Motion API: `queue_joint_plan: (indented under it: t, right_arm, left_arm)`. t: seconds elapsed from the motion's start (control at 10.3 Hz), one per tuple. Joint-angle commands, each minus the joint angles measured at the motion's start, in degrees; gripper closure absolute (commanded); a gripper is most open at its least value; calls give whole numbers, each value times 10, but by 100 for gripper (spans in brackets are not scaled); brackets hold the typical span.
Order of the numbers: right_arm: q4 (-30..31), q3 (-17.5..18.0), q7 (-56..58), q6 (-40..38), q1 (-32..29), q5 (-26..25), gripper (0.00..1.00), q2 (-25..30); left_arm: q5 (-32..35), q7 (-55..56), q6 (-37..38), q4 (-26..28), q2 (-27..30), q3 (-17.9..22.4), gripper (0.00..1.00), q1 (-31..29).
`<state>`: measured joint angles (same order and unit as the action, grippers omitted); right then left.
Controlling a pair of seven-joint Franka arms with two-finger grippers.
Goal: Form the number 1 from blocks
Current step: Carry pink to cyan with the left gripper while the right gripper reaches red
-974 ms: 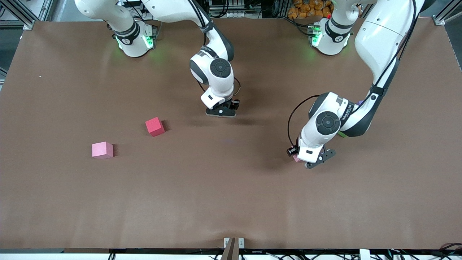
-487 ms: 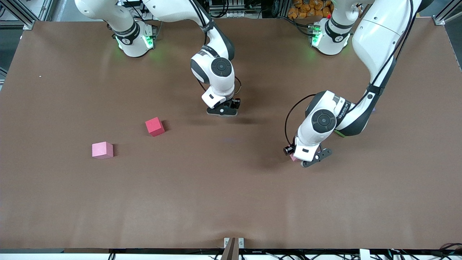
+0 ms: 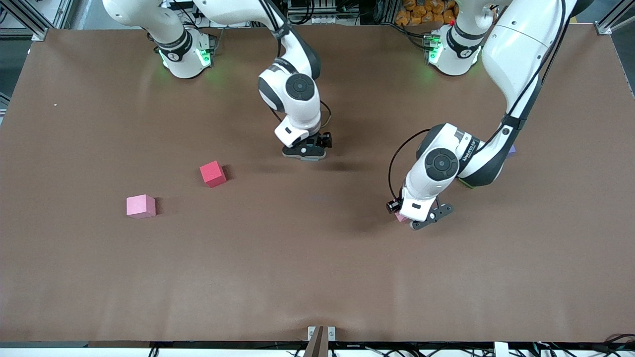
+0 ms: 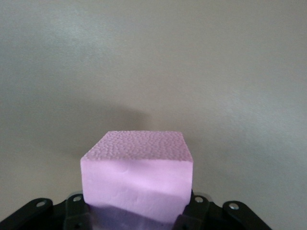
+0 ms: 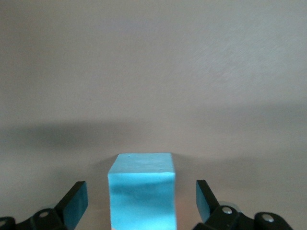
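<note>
One block is in hand: a pink block (image 4: 137,175) is clamped in the left gripper (image 3: 419,218), and a blue block (image 5: 140,191) sits between the right gripper's (image 3: 303,151) spread fingers mid-table. Placement beside the blue block is judged next. A red block (image 3: 213,173) and another pink one (image 3: 141,206) lie apart toward the right arm's end; nothing obstructs.
</note>
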<state>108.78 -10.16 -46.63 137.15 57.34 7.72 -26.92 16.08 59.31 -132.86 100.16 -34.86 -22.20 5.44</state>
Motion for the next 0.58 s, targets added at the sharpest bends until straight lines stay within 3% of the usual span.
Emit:
queue_joint_plan:
  t: [0.0,0.1,0.29,0.49]
  right_arm:
    - [84,4,54,-3,-45,4,0,105]
    - [106,4,69,-4,-66,-11,0,135]
    - [122,17,140,-41,-135,-87,0,175]
    - [123,69,239,-74,-256,-96,0,215]
  left_arm:
    - [4,-52,11,-22,-4,4,100,40]
    - [0,-61,11,-31,-6,4,100,61]
    - [-18,-60,12,-71,-22,4,100,115]
    - [-58,-49,19,-111,-62,13,100,183]
